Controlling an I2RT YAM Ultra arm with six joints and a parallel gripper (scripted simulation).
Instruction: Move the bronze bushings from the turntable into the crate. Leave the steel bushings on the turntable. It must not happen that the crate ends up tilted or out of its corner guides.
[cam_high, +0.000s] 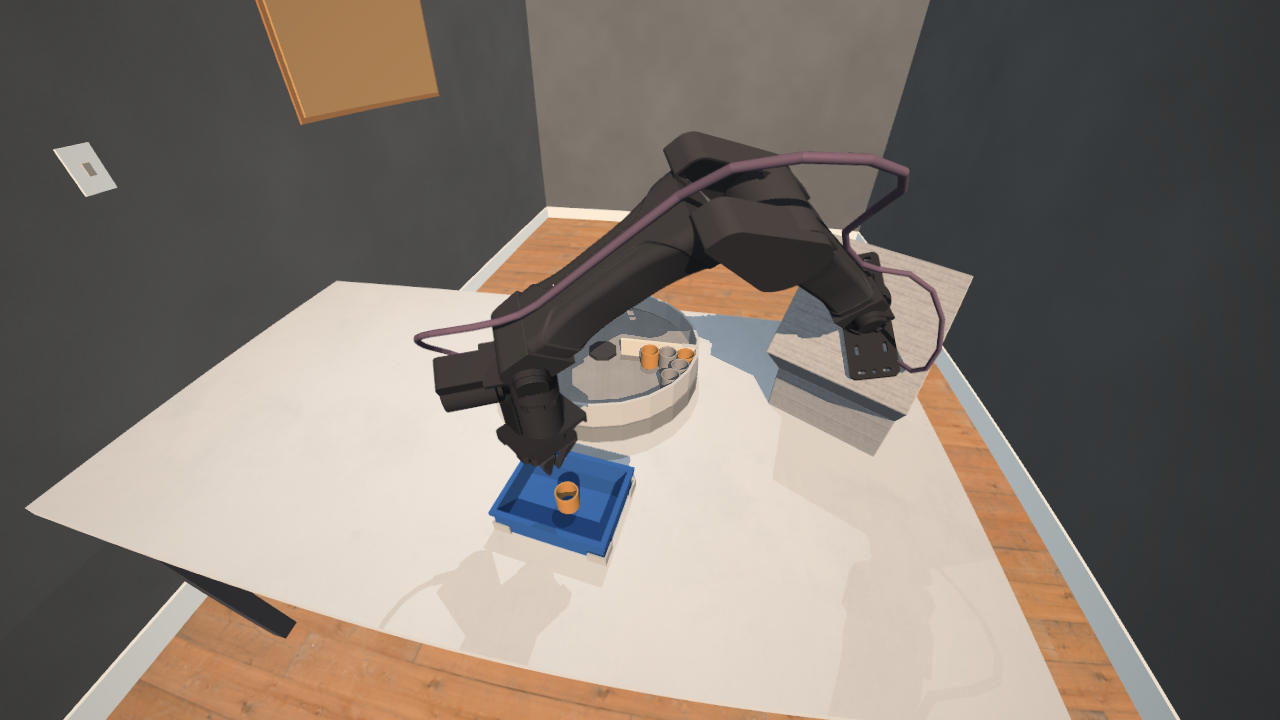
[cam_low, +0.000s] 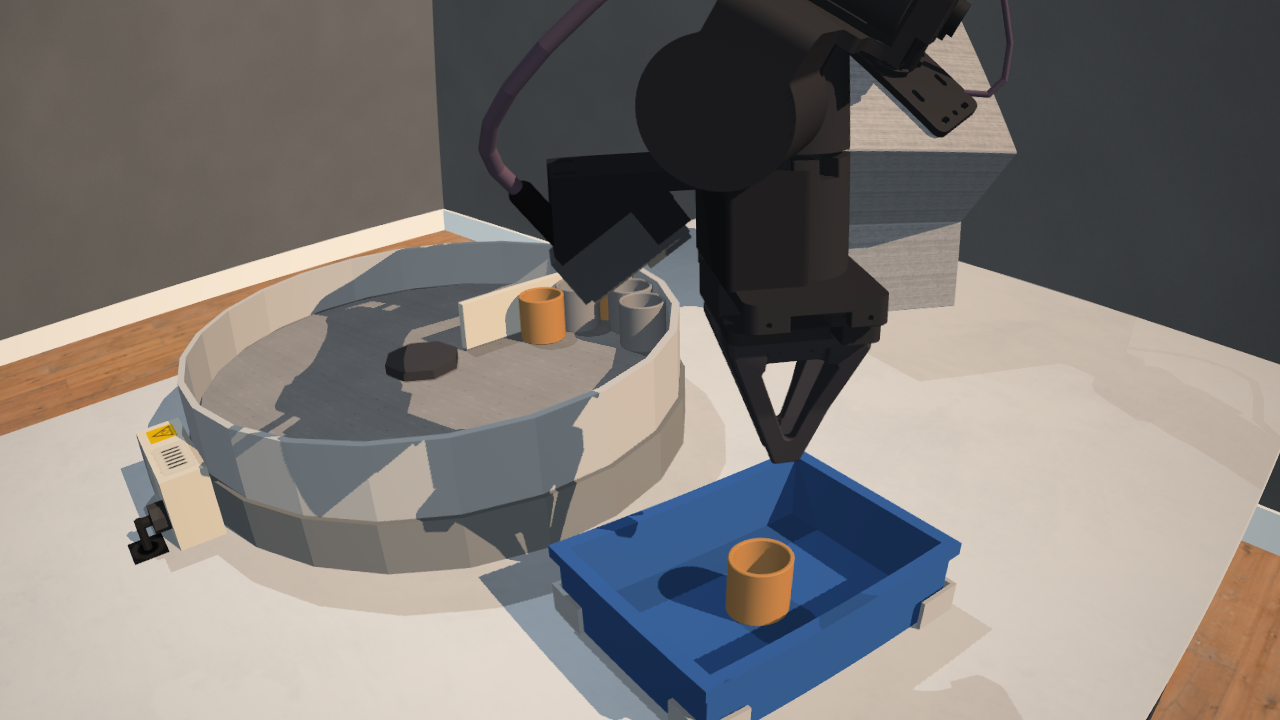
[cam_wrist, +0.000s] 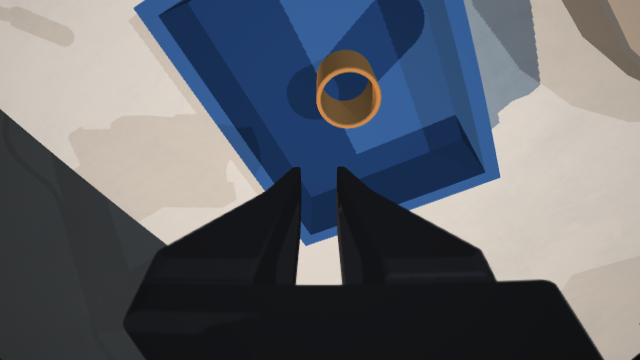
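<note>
My gripper is open by a narrow gap, with nothing between the fingertips. It points down over one end of the blue crate. One bronze bushing stands upright inside the crate, clear of the fingers. On the turntable, a bronze bushing stands by the cream divider, and another bronze bushing is mostly hidden in the exterior view. Three steel bushings stand clustered with them, one steel bushing nearest the wall.
The turntable has a raised outer wall, a dark centre hub and a cream divider. A small cream control box sits against its outside. The arm's base stands on a grey block.
</note>
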